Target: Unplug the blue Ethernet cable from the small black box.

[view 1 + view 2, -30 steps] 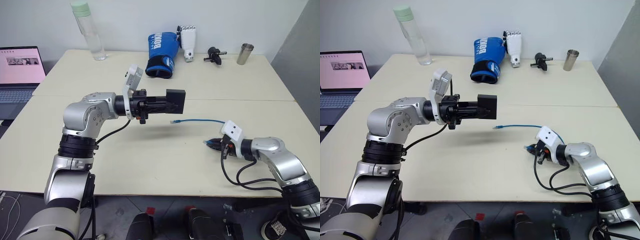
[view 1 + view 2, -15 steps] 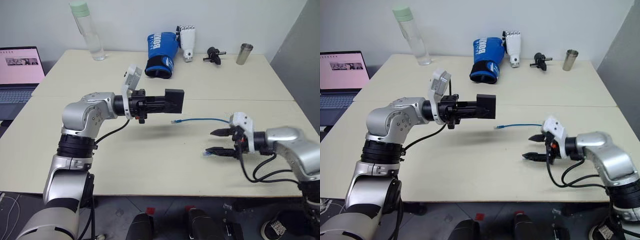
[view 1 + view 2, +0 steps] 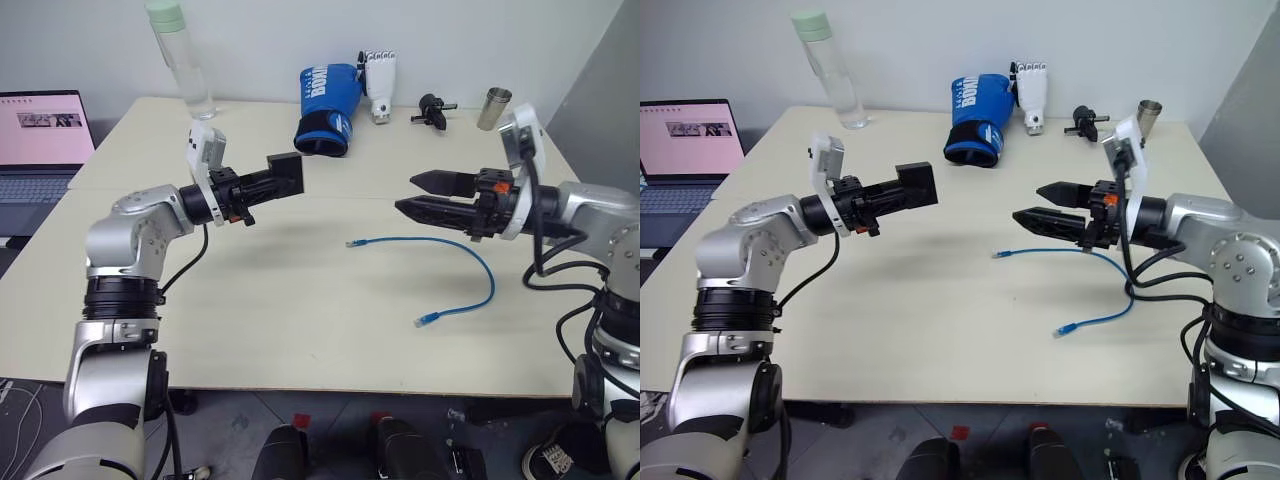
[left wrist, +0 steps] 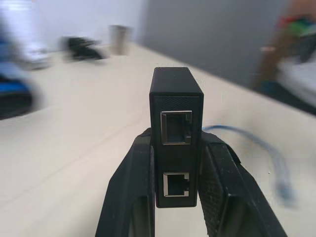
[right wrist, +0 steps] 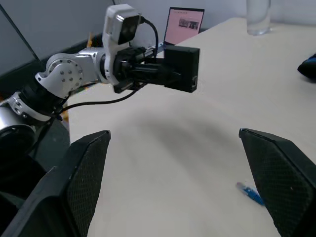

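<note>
Left eye view has the left arm raised over the pale beige desk (image 3: pixel 300 310), its forearm level and pointing inward to the right, the left gripper (image 3: pixel 262 183) clenched on the small matte black square plastic box (image 3: pixel 285 174), which hangs in the air clear of the desk; in the left wrist view that box (image 4: pixel 176 133) sits pinched edge-on between the two black fingers (image 4: pixel 129 192), with two open ports stacked on its facing edge, both without a plug. Opposite it, the right arm is lifted too, wrist turned so the right gripper (image 3: pixel 420 195) points level and inward to the left, its jaws released and spread wide with nothing between them. Below and between the two arms the thin light-blue Ethernet cable (image 3: pixel 470 255) lies loose on the desk in an open curve, both plug ends free, well apart from the box. At the far edge of the desk lies a blue padded boxing glove (image 3: pixel 324 92) with white lettering, too foreshortened to read with certainty. Beside the desk on the left an open grey laptop (image 3: pixel 40 140) shows a pink screen whose text is too small to read
</note>
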